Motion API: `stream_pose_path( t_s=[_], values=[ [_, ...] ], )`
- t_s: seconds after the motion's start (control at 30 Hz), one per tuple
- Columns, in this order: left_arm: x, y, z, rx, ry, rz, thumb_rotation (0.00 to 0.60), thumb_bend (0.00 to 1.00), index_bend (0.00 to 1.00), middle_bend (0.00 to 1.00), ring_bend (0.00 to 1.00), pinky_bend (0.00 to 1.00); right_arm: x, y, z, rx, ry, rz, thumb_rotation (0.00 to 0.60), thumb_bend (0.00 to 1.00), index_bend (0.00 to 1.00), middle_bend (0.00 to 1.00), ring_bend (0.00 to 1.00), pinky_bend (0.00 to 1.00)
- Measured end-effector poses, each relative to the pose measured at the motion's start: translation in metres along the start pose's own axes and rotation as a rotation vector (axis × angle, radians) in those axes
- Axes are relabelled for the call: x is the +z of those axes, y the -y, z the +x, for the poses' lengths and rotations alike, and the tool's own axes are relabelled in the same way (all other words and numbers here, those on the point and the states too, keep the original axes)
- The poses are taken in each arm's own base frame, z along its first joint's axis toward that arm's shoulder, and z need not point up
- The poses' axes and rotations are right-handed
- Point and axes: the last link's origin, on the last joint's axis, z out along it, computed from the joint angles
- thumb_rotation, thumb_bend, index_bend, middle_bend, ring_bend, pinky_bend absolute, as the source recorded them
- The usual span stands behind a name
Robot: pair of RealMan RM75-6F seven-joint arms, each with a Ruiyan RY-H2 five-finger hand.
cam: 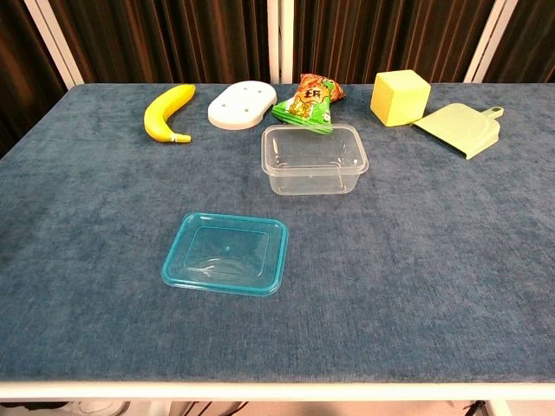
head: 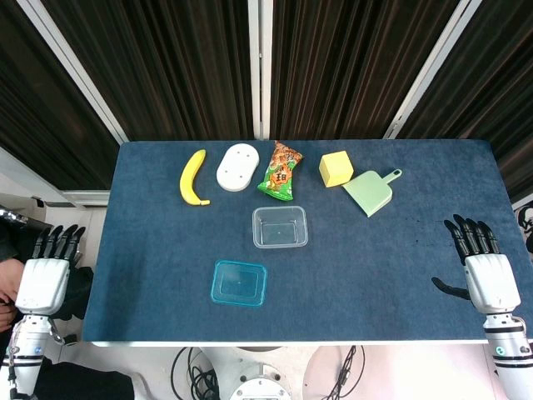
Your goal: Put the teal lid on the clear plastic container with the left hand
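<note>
My left hand (head: 43,279) hangs off the table's left edge, empty, fingers extended and slightly apart, pointing toward the far side; it is out of the chest view. My right hand (head: 487,277) sits over the table's (head: 150,250) right edge, likewise empty with fingers spread. The teal lid (head: 239,282) lies flat on the blue cloth near the front edge, to the right of my left hand and well apart from it; that hand is the nearer of the two, as I judge it. The lid is a rounded rectangle, long axis running left to right, skewed very slightly, rim facing up. The clear plastic container (head: 280,227) stands open and empty just beyond the lid and a little right, apart from it, its long axis also left to right. In my judgement the task has not begun: the reach goes rightward across the cloth, and little turning of the lid should be needed.
</note>
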Motion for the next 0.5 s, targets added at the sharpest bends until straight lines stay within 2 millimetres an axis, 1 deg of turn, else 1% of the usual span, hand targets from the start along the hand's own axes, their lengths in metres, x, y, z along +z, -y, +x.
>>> stream_pose_path(
  t_s=[0.1, 0.2, 0.3, 0.4, 0.43, 0.5],
  values=[
    [0.012, -0.013, 0.005, 0.001, -0.019, -0.067, 0.600, 0.00, 0.08, 0.06, 0.00, 0.00, 0.001, 0.000, 0.001, -0.004, -0.005, 0.007, 0.600, 0.00, 0.00, 0.04, 0.00, 0.00],
    [0.030, -0.034, 0.012, -0.003, -0.037, -0.165, 0.600, 0.00, 0.08, 0.06, 0.00, 0.00, 0.002, 0.000, 0.003, -0.010, -0.005, 0.011, 0.600, 0.00, 0.00, 0.04, 0.00, 0.00],
    [0.050, -0.060, 0.019, -0.011, -0.044, -0.273, 0.600, 0.00, 0.08, 0.06, 0.00, 0.00, 0.003, 0.000, 0.002, -0.011, 0.009, 0.011, 0.600, 0.00, 0.00, 0.03, 0.00, 0.00],
    [0.070, -0.087, 0.023, -0.015, -0.037, -0.374, 0.600, 0.00, 0.08, 0.06, 0.00, 0.00, 0.009, 0.001, -0.002, -0.009, 0.038, 0.019, 0.600, 0.00, 0.00, 0.03, 0.00, 0.00],
    [0.078, -0.099, 0.025, -0.016, -0.033, -0.411, 0.600, 0.00, 0.08, 0.06, 0.00, 0.00, 0.013, 0.003, -0.004, -0.007, 0.053, 0.029, 0.600, 0.00, 0.00, 0.03, 0.00, 0.00],
    [0.088, -0.115, 0.026, -0.018, -0.030, -0.457, 0.600, 0.00, 0.08, 0.06, 0.00, 0.00, 0.023, 0.007, -0.007, -0.004, 0.075, 0.054, 0.600, 0.00, 0.00, 0.03, 0.00, 0.00]
  ],
)
